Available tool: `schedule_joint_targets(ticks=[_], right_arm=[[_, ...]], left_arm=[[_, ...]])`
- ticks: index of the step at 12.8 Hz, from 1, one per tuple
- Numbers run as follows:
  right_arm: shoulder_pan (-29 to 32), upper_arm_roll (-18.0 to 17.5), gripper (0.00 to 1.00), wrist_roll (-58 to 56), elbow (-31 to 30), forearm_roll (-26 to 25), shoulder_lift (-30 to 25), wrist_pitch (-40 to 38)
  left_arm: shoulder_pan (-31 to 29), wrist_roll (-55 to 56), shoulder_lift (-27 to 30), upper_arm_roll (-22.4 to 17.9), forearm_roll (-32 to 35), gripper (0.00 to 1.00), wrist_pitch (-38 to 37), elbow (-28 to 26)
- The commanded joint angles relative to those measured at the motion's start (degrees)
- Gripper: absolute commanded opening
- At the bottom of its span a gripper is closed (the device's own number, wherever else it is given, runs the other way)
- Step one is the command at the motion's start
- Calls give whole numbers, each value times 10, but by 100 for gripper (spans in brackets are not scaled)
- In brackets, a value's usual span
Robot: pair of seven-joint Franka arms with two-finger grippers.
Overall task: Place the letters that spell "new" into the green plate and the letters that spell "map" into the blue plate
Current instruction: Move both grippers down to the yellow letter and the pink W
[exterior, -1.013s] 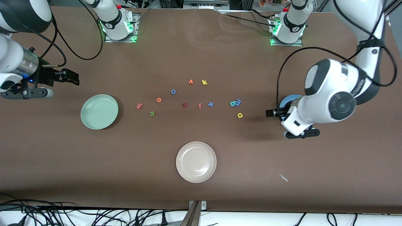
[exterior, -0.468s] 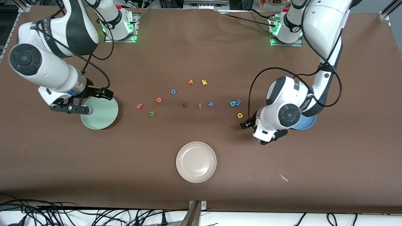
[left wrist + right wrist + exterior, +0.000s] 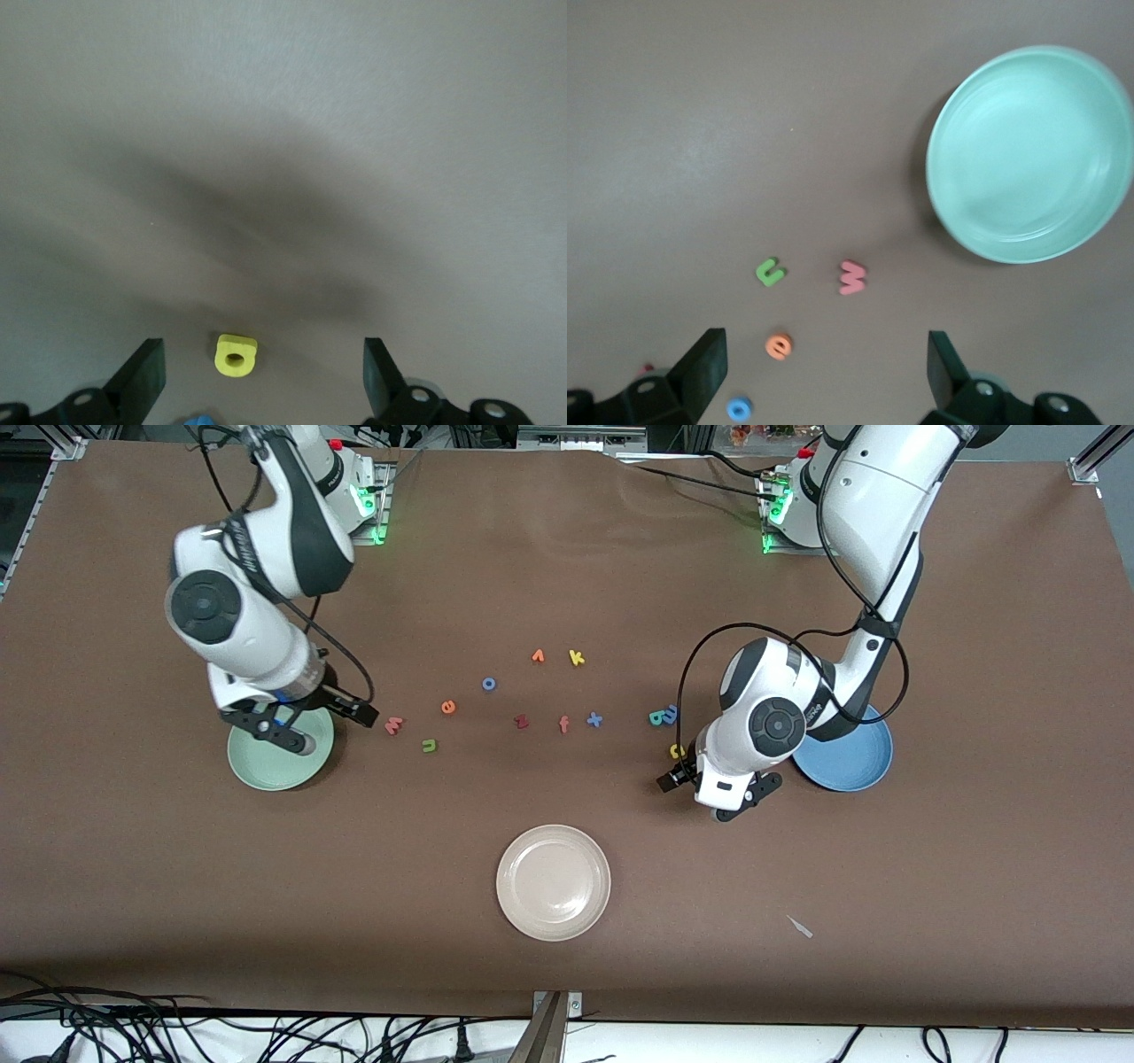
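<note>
the green plate [image 3: 266,766] sits toward the right arm's end of the table and holds nothing. the right gripper [image 3: 824,376] hangs over the plate's edge on the side that faces the letters, its fingers [image 3: 704,359] spread wide with nothing between them. taking the green plate as the landmark and moving toward the left arm's end, the pink w [image 3: 393,725] lies closest to it, on the bare table. next come the green n [image 3: 429,745], slightly nearer the front camera than the w, and the orange e [image 3: 448,707], slightly farther. after those lie a blue o [image 3: 488,683], a dark red z [image 3: 521,721], an orange letter [image 3: 538,656], a salmon f [image 3: 563,724], a yellow k [image 3: 576,657] and a blue x [image 3: 594,719]. the white plate [image 3: 532,908] sits empty near the front camera. further from the green plate, the teal a [image 3: 656,717] touches the blue m [image 3: 671,712]. the yellow p [image 3: 235,354] lies just beside them, partly hidden in the front view. the left gripper [image 3: 263,376] hovers over it, fingers [image 3: 146,367] wide apart and empty, the p lying between them in the left wrist view. the blue plate [image 3: 859,762] lies farthest from the green plate, partly under the left arm, with nothing showing on its visible part.
</note>
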State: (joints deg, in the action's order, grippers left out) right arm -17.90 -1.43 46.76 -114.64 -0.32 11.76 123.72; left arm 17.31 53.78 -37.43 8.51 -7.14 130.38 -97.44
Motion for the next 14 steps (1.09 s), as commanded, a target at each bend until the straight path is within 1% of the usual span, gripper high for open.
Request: schedule_joint_targets(ticks=[1,2,4,5,6,11,14], right_arm=[[2,-7,100,49,-66,2,-4,86],[2,-8,100,62,-72,7,5,102],[2,-9,100,73,-96,24,16,140],[2,-9,100,73,-115,33,19,170],[2,-9,100,73,-127,35,25,193],[2,-9,100,74,-127,35,79,230],[2,-16,100,74,-126,56,106,247]], left_arm=[[12,5,16,-2,-21,94,24,-39],[16,5,16,-2,-20,90,24,-46],[22,5,15,-2,-19,75,24,-48],[23,4,12,-2,-17,67,24,-48],[23,3,10,-2,-13,67,24,-48],[22,-7,-3,-3,-10,68,27,-47],[23,-6,-10,-3,5,68,30,-46]])
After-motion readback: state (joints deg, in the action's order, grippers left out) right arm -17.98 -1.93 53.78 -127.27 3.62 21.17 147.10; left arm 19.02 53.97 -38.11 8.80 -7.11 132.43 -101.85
